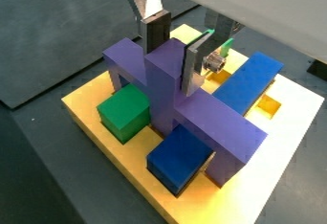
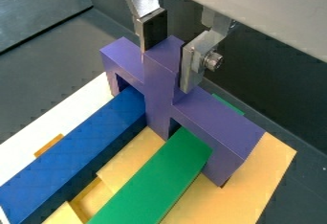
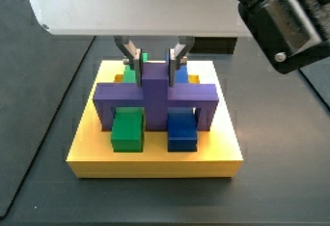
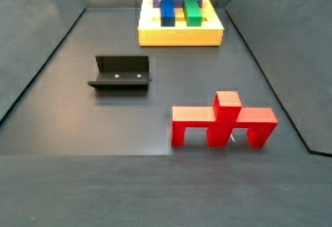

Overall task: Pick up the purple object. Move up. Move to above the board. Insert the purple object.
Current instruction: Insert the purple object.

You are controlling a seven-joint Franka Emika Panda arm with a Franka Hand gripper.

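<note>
Broadly, the dark grey floor (image 4: 116, 124) fills most of a side view, matte and bounded by dark sloping walls, with wide bare ground between the pieces; the board (image 4: 182, 34) sits at the upper middle of that frame, close to the back wall, a thick yellow slab with square edges and recessed slots (image 1: 269, 103). Across its top run a long green bar (image 2: 160, 185) and a long blue bar (image 2: 71, 161), lying side by side, both smooth and blocky. The purple object (image 3: 154, 93) stands on the board, its wide crossbar spanning over both bars and its two legs going down at the outer sides, its stem upright at the centre; it is matte, with sharp corners. The red piece (image 4: 223, 122) rests at the lower right of the same side view, well apart from the board; the fixture (image 4: 120, 73), a dark bracket, stands at the middle left. The gripper (image 3: 153, 54) hangs above the board's back end, its flat silver fingers (image 2: 198, 60) clamped on the purple stem.
</note>
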